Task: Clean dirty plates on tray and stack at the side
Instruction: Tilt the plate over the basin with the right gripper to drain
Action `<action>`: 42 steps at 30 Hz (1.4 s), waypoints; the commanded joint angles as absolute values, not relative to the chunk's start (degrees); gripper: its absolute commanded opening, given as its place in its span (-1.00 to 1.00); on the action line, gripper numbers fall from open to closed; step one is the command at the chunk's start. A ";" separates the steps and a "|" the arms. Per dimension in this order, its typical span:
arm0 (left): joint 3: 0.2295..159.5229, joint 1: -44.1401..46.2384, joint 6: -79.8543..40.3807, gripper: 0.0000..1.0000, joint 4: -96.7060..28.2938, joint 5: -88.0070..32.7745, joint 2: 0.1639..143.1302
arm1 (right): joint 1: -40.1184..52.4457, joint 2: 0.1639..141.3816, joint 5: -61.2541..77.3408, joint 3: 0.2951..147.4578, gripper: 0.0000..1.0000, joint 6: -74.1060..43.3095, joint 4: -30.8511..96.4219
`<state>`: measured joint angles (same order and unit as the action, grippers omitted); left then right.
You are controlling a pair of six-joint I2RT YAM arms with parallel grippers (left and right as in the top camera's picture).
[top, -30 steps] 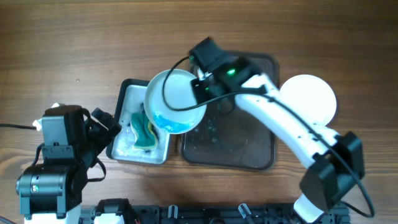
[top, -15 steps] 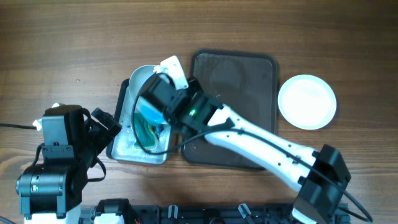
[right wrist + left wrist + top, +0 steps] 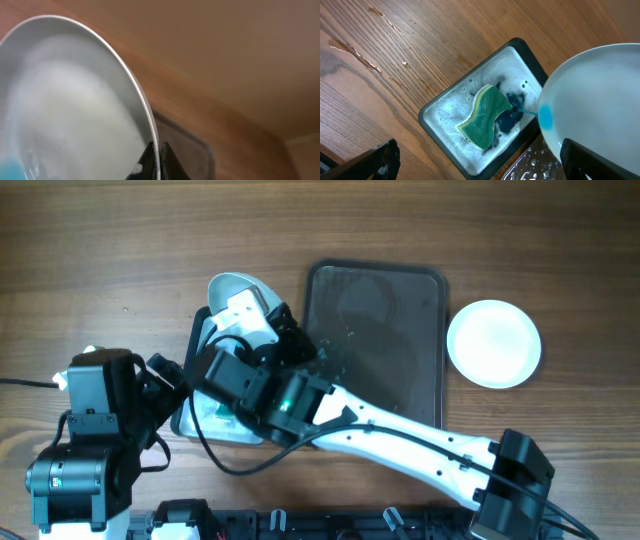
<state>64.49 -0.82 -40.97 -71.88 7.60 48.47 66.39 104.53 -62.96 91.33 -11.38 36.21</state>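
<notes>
- the dark brown tray [image 3: 390,330] lies wet on the wooden table [image 3: 120,240].
- my right gripper [image 3: 156,161] is clamped on the rim of the blue-smeared plate [image 3: 600,95], which is tipped steeply over the grey tray [image 3: 427,112].
- the clean plate [image 3: 494,343] sits on the table, just right of the dark brown tray.
- my left gripper [image 3: 172,383] hangs beside the grey tray, jaws wide apart and holding nothing.
- the sponge [image 3: 482,117] lies in the grey tray's suds.

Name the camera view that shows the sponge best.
Left wrist: the sponge lies in full view, curled in the soapy grey tray. Overhead, the right arm and the held plate cover nearly all of it. The right wrist view shows no sponge.
</notes>
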 commanded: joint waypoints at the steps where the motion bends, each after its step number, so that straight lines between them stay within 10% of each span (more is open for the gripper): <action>1: 65.28 -1.26 -40.69 1.00 -71.85 7.11 48.49 | 68.07 104.03 -71.83 93.01 -0.92 -6.31 33.82; 42: 65.28 -1.26 -40.69 1.00 -71.85 7.11 48.49 | 69.06 104.03 -73.93 93.01 -0.91 1.52 27.62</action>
<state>64.47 -0.82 -40.97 -71.88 7.60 48.47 68.97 104.53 -72.10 91.33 1.41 27.99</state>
